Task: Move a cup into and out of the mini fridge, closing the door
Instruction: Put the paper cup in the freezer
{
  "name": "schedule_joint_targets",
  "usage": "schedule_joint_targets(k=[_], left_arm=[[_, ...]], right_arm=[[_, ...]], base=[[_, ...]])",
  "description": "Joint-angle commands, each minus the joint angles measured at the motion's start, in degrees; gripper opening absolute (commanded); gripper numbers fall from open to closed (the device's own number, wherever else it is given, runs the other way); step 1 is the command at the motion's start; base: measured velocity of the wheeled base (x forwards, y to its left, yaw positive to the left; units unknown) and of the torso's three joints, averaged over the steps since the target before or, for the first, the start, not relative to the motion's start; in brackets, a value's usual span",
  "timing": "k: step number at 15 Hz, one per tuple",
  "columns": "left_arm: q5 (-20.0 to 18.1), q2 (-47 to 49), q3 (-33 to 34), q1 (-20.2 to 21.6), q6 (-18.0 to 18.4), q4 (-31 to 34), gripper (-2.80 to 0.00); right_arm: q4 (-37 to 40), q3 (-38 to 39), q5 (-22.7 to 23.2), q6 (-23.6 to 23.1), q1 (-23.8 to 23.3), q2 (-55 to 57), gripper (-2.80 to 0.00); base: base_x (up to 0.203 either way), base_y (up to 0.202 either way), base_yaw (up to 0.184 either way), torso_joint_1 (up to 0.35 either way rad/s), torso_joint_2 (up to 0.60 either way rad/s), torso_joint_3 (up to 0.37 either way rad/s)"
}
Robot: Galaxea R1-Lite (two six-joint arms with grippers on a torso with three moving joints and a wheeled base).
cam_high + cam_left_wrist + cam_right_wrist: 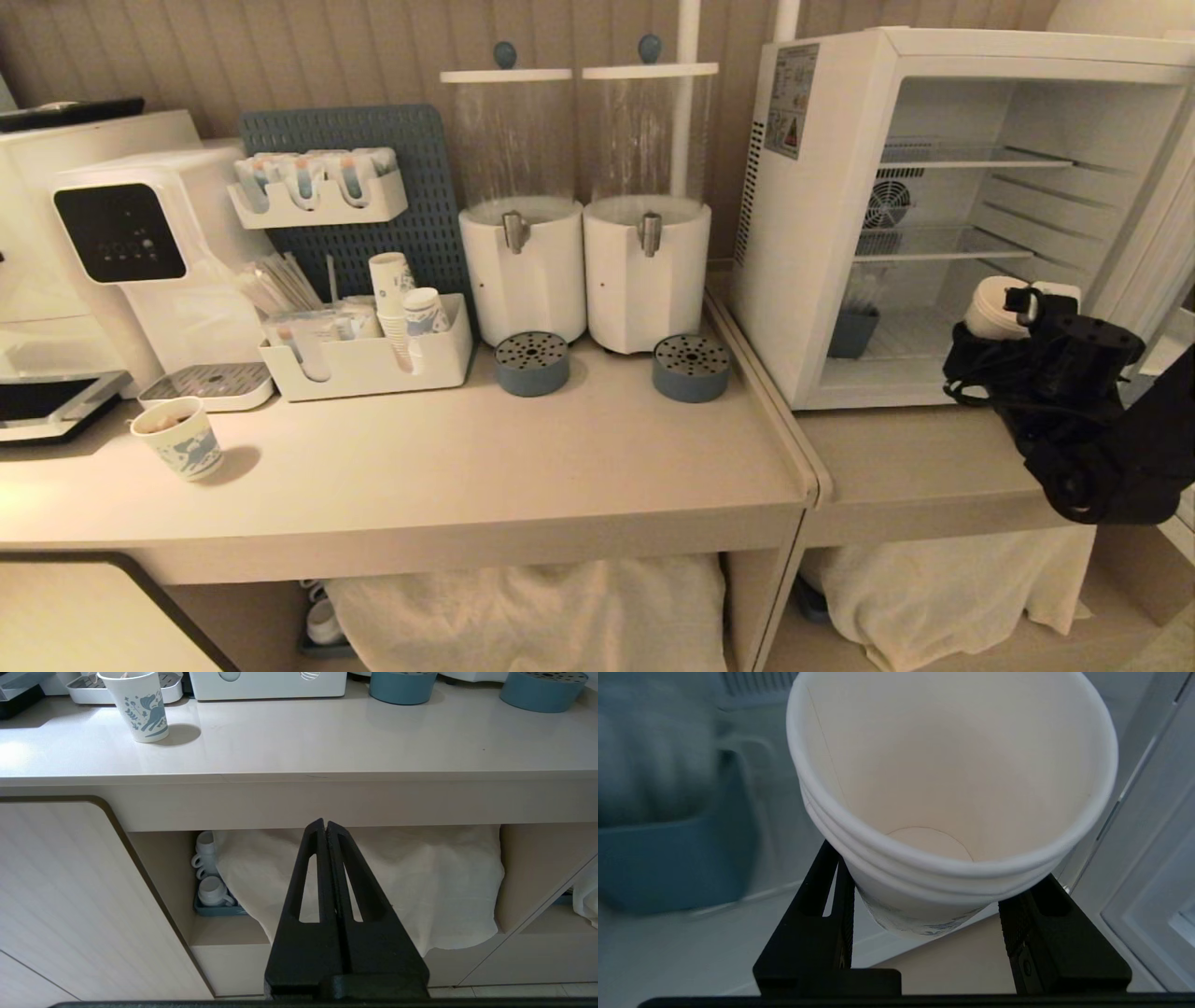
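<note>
Right gripper (924,914) clamps the cup (952,788) between its two black fingers (831,914), the jaws standing about half apart with the cup's white wall filling the gap between them. Seen from the wrist, the cup's mouth faces the camera, showing a bare pale inside and a round bottom, a doubled rolled rim, and a faint blue print low on the outer wall. In the head view the right gripper (1013,322) holds the cup (991,308) tilted, at the front of the mini fridge's (812,233) open mouth, down by its lowest level.

Just beyond the held cup, inside the fridge, a small blue-grey bin (851,333) stands on the floor of the cabinet; above it run two wire shelves (971,161), with a round fan grille on the back wall. The door (1153,243) is swung open, its pale frame just beside the gripper on the far side from the counter.

Farther off, on the counter beside the fridge, stand two blue drip cups (691,367) under two tall clear dispensers (646,205). Beyond those sits a white organiser tray (373,369) with a stack of nested paper cups (394,299), and farthest away a shorter paper cup (179,439) with a bold blue drawing.

Left gripper (325,826) hangs below the counter edge, well apart from all of this, its fingers pressed together on nothing, pointing towards a white cloth (420,877) under the counter.
</note>
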Motion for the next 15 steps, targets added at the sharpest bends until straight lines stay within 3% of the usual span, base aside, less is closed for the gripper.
schedule_joint_targets(k=[1, 6, 15], left_arm=[[0.0, 0.0, 0.0, 0.0, 0.0, 0.0, -2.8], [0.0, 0.0, 0.0, 0.0, -0.1, 0.0, -2.8], [0.0, 0.0, 0.0, 0.0, -0.1, 0.0, -2.8]], right_arm=[[-0.5, -0.9, -0.1, -0.3, -0.7, 2.0, -2.8], [0.7, -9.1, -0.1, -2.1, -2.5, 8.0, -2.8], [13.8, -28.0, -0.1, -2.6, -3.2, 15.7, -2.8]], base=[[0.0, 0.0, 0.0, 0.0, 0.0, 0.0], [0.0, 0.0, 0.0, 0.0, 0.0, 0.0], [0.0, 0.0, 0.0, 0.0, 0.0, 0.0]])
